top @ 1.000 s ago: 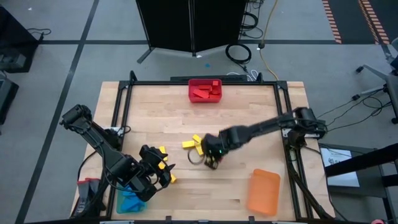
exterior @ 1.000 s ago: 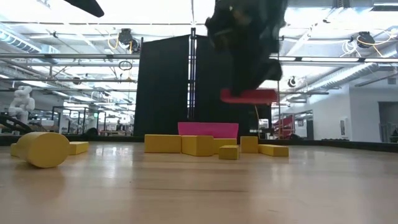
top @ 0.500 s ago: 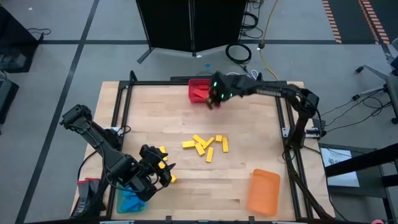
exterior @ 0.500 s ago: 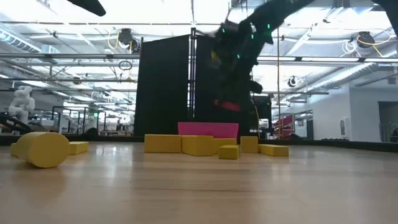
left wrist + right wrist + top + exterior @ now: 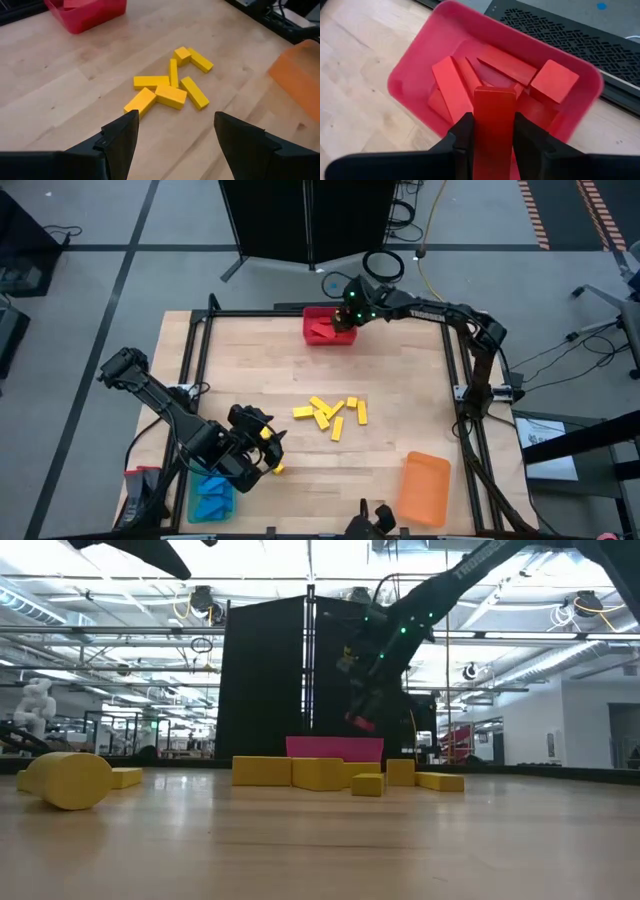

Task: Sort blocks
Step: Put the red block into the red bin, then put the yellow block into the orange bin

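the right gripper hangs over the red bin at the far edge of the table, its fingers clamped on a red block that stands lengthwise between them, directly above the bin's opening. the bin already holds several red blocks lying at mixed angles. in the low view the gripper hovers above the bin's rim with the block not yet touching the pile.

on the near side of the red bin, around the middle of the table, a loose cluster of yellow blocks lies scattered, some touching each other. the left gripper sits well away from the red bin, near the table's front left corner, fingers spread apart and empty in its wrist view, facing the yellow cluster. a couple of yellow blocks lie right by it. just beside it, a blue bin holds blue blocks. an orange bin lies toward the front right, far from the red bin.
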`<action>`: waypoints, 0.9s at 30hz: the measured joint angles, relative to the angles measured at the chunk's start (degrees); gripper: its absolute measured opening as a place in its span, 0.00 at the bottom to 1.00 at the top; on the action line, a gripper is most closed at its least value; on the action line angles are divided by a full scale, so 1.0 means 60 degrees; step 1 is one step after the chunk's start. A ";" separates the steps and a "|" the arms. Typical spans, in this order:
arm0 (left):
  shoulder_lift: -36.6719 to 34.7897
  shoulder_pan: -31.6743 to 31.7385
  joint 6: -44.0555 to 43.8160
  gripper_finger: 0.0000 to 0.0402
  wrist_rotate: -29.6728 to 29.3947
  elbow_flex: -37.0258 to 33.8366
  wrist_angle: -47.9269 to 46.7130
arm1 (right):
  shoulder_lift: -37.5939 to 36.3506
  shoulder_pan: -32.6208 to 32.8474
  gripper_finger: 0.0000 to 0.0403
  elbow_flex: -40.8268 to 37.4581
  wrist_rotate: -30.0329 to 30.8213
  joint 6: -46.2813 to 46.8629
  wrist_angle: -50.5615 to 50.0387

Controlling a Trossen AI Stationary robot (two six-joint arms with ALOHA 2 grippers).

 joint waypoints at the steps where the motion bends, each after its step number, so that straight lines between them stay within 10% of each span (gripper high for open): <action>1: 0.0000 0.0004 0.0011 0.66 0.0012 0.0000 -0.0005 | 0.0094 0.0007 0.20 0.0000 -0.0002 -0.0015 0.0069; 16: 0.0000 -0.0011 0.0315 0.66 0.0365 0.0000 -0.0011 | 0.0400 0.0006 0.59 0.0353 -0.0075 0.0355 0.0130; 27: 0.0000 -0.0011 0.0766 0.66 0.0850 0.0000 -0.0183 | -0.0292 0.1498 0.51 0.3460 -0.4469 -0.2323 -0.4542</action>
